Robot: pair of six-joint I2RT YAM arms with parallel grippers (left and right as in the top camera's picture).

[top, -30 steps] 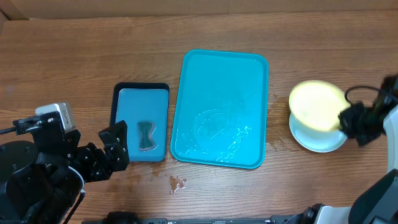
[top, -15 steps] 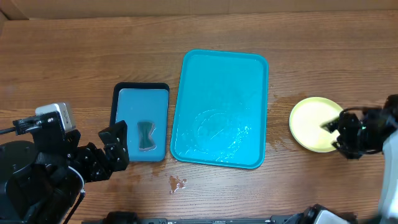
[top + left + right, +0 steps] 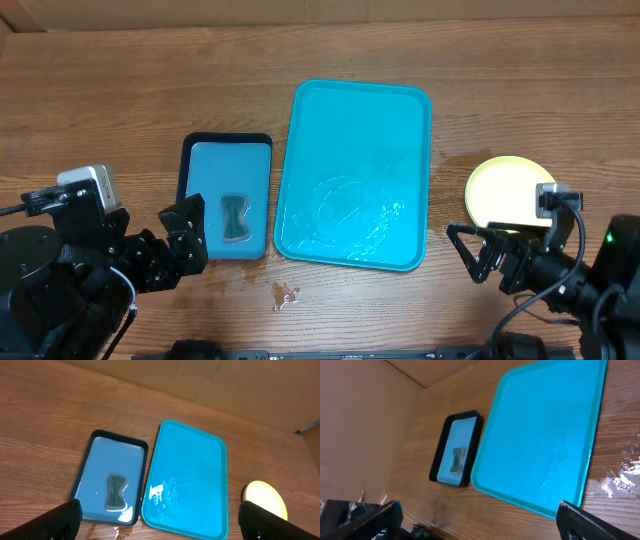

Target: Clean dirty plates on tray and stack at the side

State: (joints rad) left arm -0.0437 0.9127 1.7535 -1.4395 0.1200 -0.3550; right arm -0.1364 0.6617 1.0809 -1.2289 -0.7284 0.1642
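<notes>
The turquoise tray [image 3: 355, 175] lies in the middle of the table, wet, with no plates on it. To its right rests a yellow-green plate [image 3: 505, 192], top side up; I cannot make out what lies under it. My right gripper [image 3: 478, 260] hovers just in front of that plate, open and holding nothing. In the right wrist view the tray [image 3: 545, 440] fills the upper right, and the fingers [image 3: 590, 522] stand wide apart. My left gripper [image 3: 178, 240] is open at the front left, near the small tray, also holding nothing. The left wrist view shows the tray [image 3: 187, 485] and the plate [image 3: 265, 501].
A smaller dark-rimmed blue tray [image 3: 226, 197] left of the turquoise one holds water and a dark sponge [image 3: 236, 218]. Water drops [image 3: 285, 295] lie on the wood in front, and a wet patch [image 3: 445, 215] spreads beside the tray's right edge. Cardboard walls stand behind.
My right gripper lowered the yellow-green plate onto the pale plate at the right, let go, opened wide and drew back toward the table's front. The left arm has not moved.
</notes>
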